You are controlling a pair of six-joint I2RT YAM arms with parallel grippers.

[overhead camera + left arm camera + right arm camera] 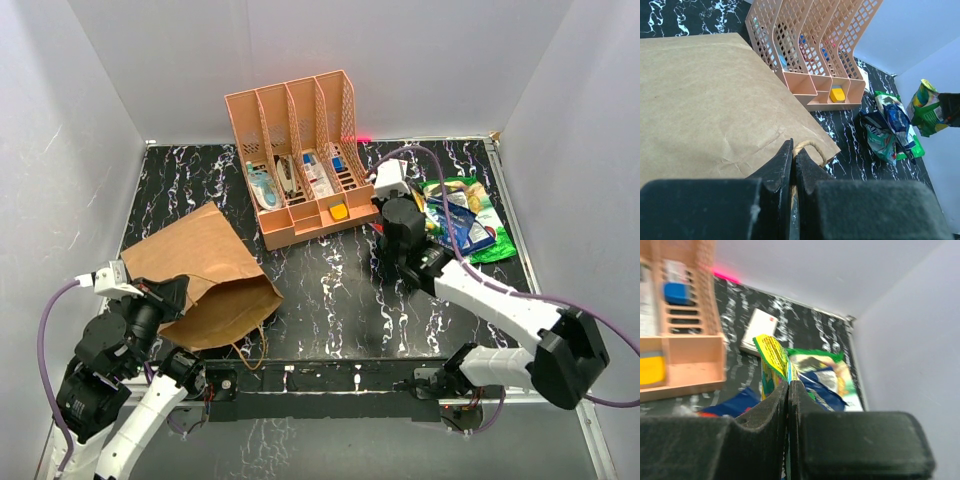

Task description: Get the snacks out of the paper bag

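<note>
The table (330,300) has a black marble-patterned top with white veins. Plain white walls (420,60) close it in at the back and on both sides. A small red glow (360,137) sits where the back wall meets the tabletop. Both arm bases are bolted to a dark rail along the near edge.

The brown paper bag (205,265) lies flat on its side on the left part of the table, with its mouth and thin loop handles turned toward the near edge. The left gripper (792,150) is clenched on one loop handle (810,146) at the bag's rim.

An orange-pink slotted file rack (300,160) stands at the middle rear. It has small toiletry items in its slots and a yellow block (340,211) in a front compartment. A small white box (759,329) lies just beside the rack on its right.

The snacks already on the table are piled on the right side near the right wall. A large green chip bag (485,225) lies underneath, a dark blue packet (462,228) lies across it, and a teal packet (880,142) is at the pile's near side. The right gripper (788,385) is over this pile, its jaws pinched tight on the edge of a yellow-green packet (771,352), which stands up out of the fingertips.
</note>
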